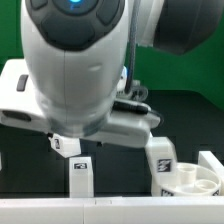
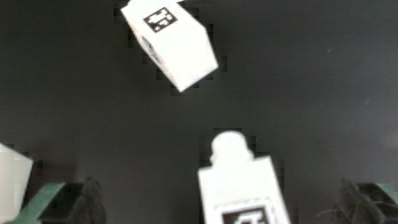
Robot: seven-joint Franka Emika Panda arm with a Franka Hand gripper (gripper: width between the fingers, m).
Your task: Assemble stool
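Observation:
In the wrist view my gripper [image 2: 217, 206] is open wide, with dark fingertips [image 2: 64, 204] far apart. A white stool leg [image 2: 240, 186] with a peg end and a marker tag lies between them, with a gap on each side. A second tagged leg [image 2: 173, 42] lies tilted farther off on the black mat. In the exterior view the arm's white body hides the gripper. Below it stand a tagged leg [image 1: 80, 173], another leg [image 1: 160, 155] and the round seat [image 1: 192, 180] at the exterior view's right.
A white part's corner [image 2: 9, 178] shows at the wrist view's edge. A white wall [image 1: 110, 210] runs along the near edge in the exterior view. Part of the arm's white body shows at the exterior view's left, in front of the green backdrop.

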